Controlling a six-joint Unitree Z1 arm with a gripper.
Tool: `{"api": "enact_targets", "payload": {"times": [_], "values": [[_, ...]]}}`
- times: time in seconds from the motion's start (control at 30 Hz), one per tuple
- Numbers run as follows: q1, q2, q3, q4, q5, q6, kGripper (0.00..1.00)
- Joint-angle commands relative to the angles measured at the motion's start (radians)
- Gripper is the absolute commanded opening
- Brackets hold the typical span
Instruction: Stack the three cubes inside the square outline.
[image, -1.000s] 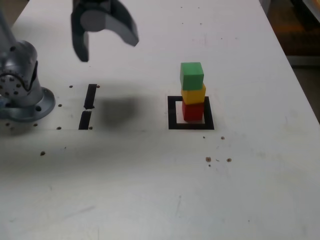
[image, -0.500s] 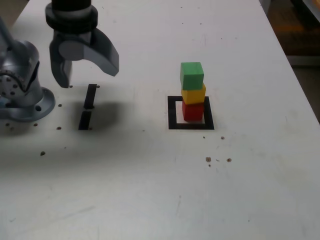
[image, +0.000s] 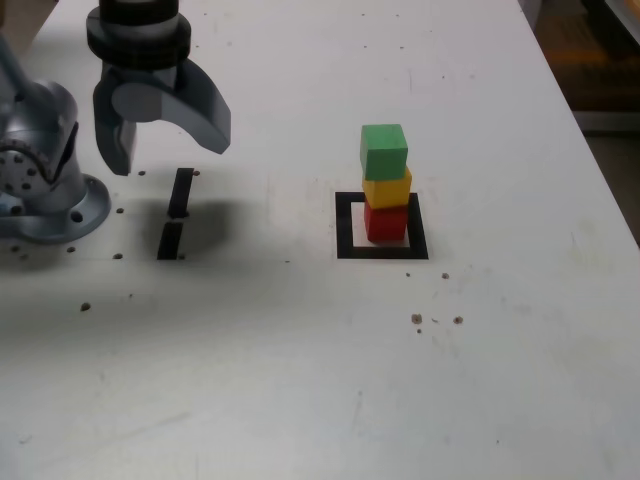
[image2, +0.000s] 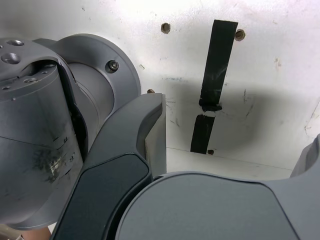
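Stacking looks finished — green cube on yellow cube on red cube, inside the square outline. The pincer, wide open and empty, hangs well apart from it — nothing remains but parking.

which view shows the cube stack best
The exterior view: the green cube sits on the yellow cube, on the red cube, inside the square outline. The wrist view shows none.

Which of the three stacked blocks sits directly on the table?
The red block. It is the lowest, inside the black square, with the yellow block and the green block above it.
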Motion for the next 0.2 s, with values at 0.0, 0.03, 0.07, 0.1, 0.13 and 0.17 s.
{"api": "enact_targets", "payload": {"times": [0.0,0.03,0.07,0.1,0.13,0.17], "values": [[0.008,0.005,0.005,-0.015,0.006,0.003,1.0],[0.009,0.006,0.006,-0.02,0.008,0.003,1.0],[0.01,0.007,0.006,-0.024,0.011,0.003,1.0],[0.012,0.006,0.008,-0.027,0.014,0.004,1.0],[0.015,0.004,0.011,-0.029,0.018,0.005,1.0],[0.02,0.001,0.016,-0.029,0.022,0.007,1.0]]}}
